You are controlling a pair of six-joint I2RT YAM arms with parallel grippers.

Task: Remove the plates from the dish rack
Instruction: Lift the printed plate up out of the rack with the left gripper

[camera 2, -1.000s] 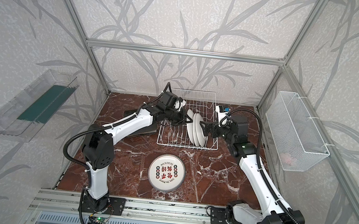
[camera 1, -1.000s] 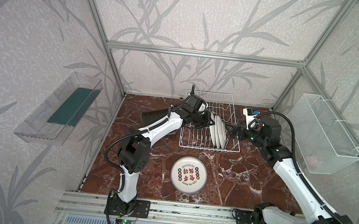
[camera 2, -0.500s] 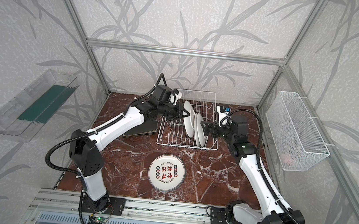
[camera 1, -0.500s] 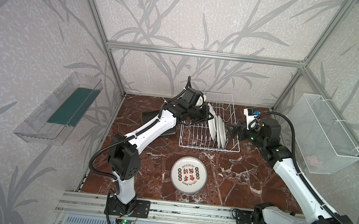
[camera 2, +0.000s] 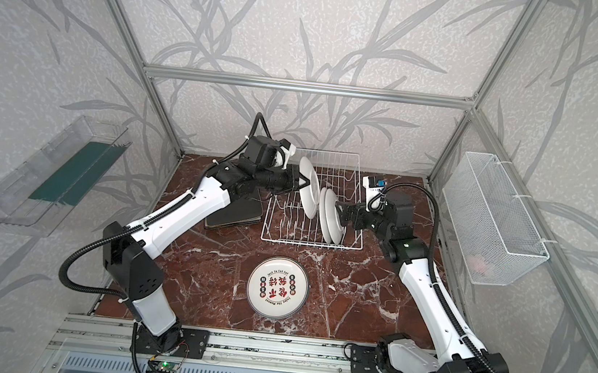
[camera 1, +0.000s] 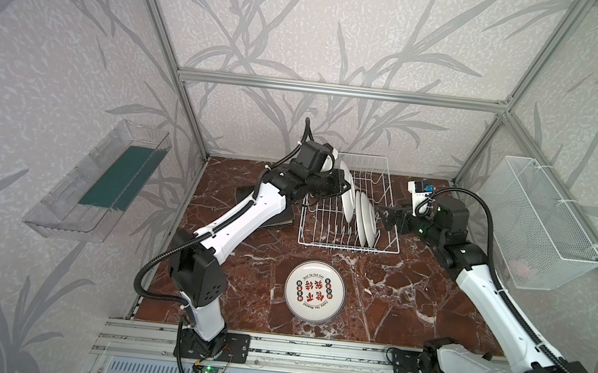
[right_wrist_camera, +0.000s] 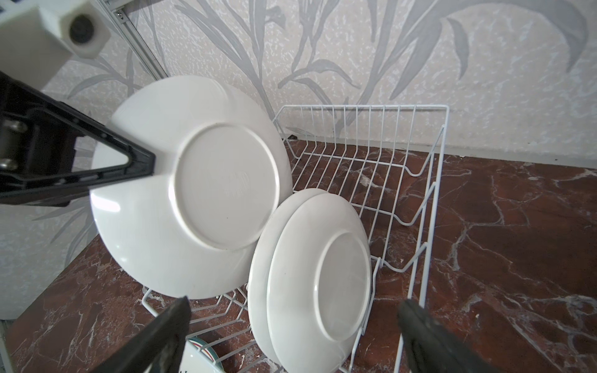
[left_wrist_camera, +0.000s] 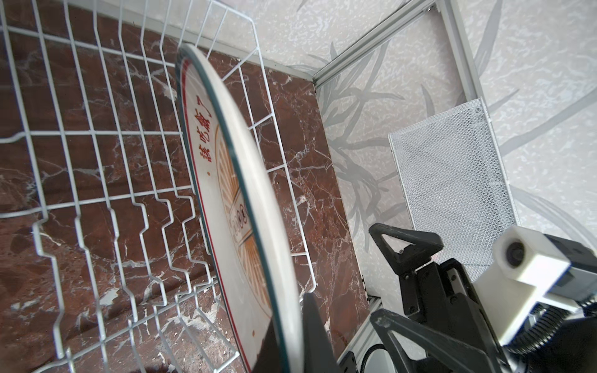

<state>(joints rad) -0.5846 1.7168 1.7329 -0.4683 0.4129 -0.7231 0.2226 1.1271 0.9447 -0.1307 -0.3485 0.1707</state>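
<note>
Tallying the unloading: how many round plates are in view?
4 round plates: one held by the left gripper above the dish rack, two standing in it, one flat on the table. More could hide behind them.

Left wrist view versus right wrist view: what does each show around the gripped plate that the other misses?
Only the left wrist view shows the gripped plate from its printed side, with the orange sunburst and red characters, and the mesh basket on the wall. Only the right wrist view shows that plate's plain white back and two plates standing in the dish rack. Both show the gripped plate, the left gripper shut on its edge, the right gripper open, the rack and the marble tabletop.
</note>
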